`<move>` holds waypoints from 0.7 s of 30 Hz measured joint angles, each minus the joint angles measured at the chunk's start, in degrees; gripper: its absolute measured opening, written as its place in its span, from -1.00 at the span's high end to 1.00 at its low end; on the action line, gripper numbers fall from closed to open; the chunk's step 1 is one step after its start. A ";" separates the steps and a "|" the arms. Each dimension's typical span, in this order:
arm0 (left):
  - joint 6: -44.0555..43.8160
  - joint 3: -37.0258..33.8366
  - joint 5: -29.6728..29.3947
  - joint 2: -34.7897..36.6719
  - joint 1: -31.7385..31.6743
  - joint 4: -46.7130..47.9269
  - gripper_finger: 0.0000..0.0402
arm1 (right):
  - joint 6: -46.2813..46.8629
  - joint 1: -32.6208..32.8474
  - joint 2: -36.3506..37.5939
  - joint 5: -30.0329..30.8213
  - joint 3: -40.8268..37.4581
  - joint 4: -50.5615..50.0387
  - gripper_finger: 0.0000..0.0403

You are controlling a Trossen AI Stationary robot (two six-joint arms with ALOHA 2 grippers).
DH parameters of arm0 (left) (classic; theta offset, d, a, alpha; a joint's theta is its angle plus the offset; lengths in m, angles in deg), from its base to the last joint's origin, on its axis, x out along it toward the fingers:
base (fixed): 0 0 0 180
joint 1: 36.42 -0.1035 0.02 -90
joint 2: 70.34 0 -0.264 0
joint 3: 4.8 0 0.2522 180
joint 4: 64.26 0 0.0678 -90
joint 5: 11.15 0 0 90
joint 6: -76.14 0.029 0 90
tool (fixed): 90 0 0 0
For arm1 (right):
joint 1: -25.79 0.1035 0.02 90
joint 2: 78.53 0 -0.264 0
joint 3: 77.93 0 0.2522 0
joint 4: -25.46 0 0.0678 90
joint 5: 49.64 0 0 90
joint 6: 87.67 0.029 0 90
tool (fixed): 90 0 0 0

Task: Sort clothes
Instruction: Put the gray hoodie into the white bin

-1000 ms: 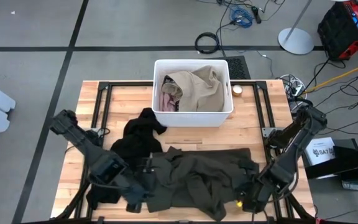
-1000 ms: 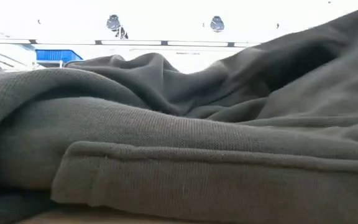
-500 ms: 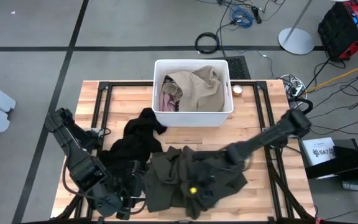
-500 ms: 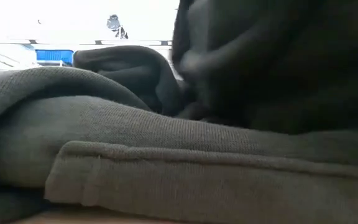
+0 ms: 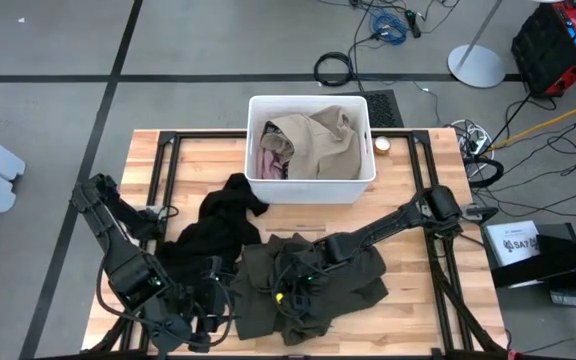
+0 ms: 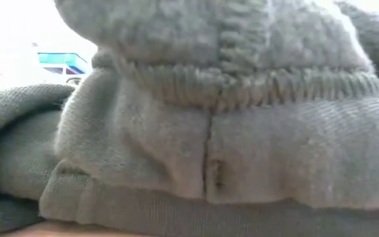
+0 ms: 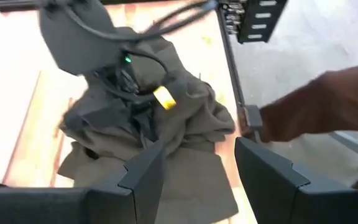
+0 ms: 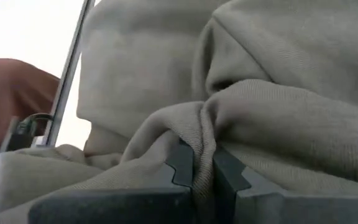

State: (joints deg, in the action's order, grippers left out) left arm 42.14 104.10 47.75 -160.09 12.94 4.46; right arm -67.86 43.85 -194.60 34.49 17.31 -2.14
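A large dark olive-green garment [image 5: 313, 290] lies bunched on the near middle of the wooden table, and its ribbed hem [image 6: 242, 92] fills the low view. My right gripper [image 5: 286, 293] reaches in from the table's right and is shut on this garment. Just left of the garment, at the near left, my left gripper [image 5: 206, 318] is open, its fingers [image 7: 145, 177] apart with nothing between them. A black garment [image 5: 218, 225] lies left of centre, its near edge against the olive one. Khaki [image 5: 318, 140] and pale pink [image 5: 268, 160] clothes sit in the white bin [image 5: 363, 180]. My right gripper pinches a raised fold of the olive garment [image 8: 202, 134] between its two fingers [image 8: 182, 165]. It comes slanting down from the table's right side. The cloth wrinkles up around the fingertips, and the rest of the garment lies heaped on the table.
The white bin stands at the table's far middle, with a small round object [image 5: 381, 145] beside it. Black frame rails [image 5: 163, 180] run along the table's sides. A person's brown sleeve [image 7: 316, 106] shows beyond the table's edge. Bare wood [image 5: 418, 300] lies at the near right.
My right gripper has swept from the near right corner toward the table's left and sunk, dragging the olive garment's right part over. The garment was spread wide and is now bunched in the middle. My left gripper has swung a little toward the near left corner.
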 joint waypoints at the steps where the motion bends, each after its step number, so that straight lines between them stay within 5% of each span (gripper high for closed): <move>1: -0.19 0.00 -0.63 0.00 -0.17 0.00 -0.01 | -0.01 0.00 -0.14 0.50 0.00 0.12 0.95; 21: -4.78 0.00 -6.50 -7.07 -6.79 -9.55 -0.01 | -2.41 1.07 0.28 3.19 -0.07 -0.89 0.79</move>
State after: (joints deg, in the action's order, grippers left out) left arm 37.36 104.10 41.25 -167.16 6.14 -5.09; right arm -70.26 44.92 -194.32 37.69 17.24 -3.02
